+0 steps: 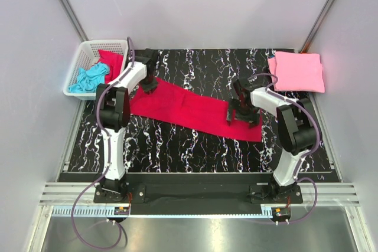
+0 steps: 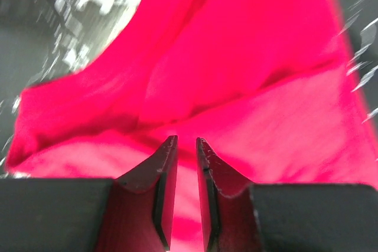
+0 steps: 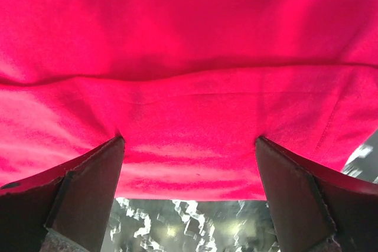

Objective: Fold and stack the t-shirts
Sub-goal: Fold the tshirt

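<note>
Tabletop: t-shirt beneath right end effector

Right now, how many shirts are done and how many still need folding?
One looks done: the pink shirt sits folded in the far right corner. In hand: the crimson shirt lies stretched out, right gripper wide open over one end, left gripper almost closed at the other; I can't tell if it pinches cloth. Still to do: folding it, plus the turquoise shirt and red shirt crumpled in the basket.
</note>
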`<action>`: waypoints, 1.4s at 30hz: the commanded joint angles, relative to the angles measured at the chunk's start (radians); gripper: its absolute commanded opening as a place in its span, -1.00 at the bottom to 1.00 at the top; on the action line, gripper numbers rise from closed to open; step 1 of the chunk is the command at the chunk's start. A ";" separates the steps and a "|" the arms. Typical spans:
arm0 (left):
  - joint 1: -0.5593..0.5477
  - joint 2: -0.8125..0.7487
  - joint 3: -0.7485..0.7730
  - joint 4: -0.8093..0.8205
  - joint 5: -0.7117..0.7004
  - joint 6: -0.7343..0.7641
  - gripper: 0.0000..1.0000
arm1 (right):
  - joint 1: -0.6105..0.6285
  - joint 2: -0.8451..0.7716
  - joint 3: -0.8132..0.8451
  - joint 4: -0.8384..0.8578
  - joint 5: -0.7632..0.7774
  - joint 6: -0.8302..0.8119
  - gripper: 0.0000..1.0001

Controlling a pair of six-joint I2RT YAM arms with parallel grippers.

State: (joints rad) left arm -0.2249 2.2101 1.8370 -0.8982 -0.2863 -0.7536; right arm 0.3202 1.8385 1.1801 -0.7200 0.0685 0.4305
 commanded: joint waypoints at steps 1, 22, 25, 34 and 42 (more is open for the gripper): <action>0.004 0.071 0.123 -0.001 0.036 0.040 -0.51 | 0.088 -0.057 -0.086 -0.039 -0.038 0.112 0.99; 0.075 0.088 0.217 0.350 0.404 0.114 -0.46 | 0.510 -0.272 0.113 -0.267 0.145 0.390 0.99; 0.075 -0.045 0.113 0.433 0.405 0.109 -0.44 | 0.508 -0.300 0.188 -0.294 0.212 0.329 0.99; 0.055 -0.473 -0.372 0.395 0.303 -0.033 -0.45 | 0.265 -0.124 0.296 -0.014 0.117 0.028 -0.35; -0.086 -0.655 -0.588 0.358 0.325 0.006 -0.44 | 0.226 0.311 0.745 0.030 -0.106 -0.205 -0.67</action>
State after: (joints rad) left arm -0.2726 1.5593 1.2892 -0.5323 0.0212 -0.7601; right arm 0.5293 2.0655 1.7779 -0.7483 0.1123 0.3626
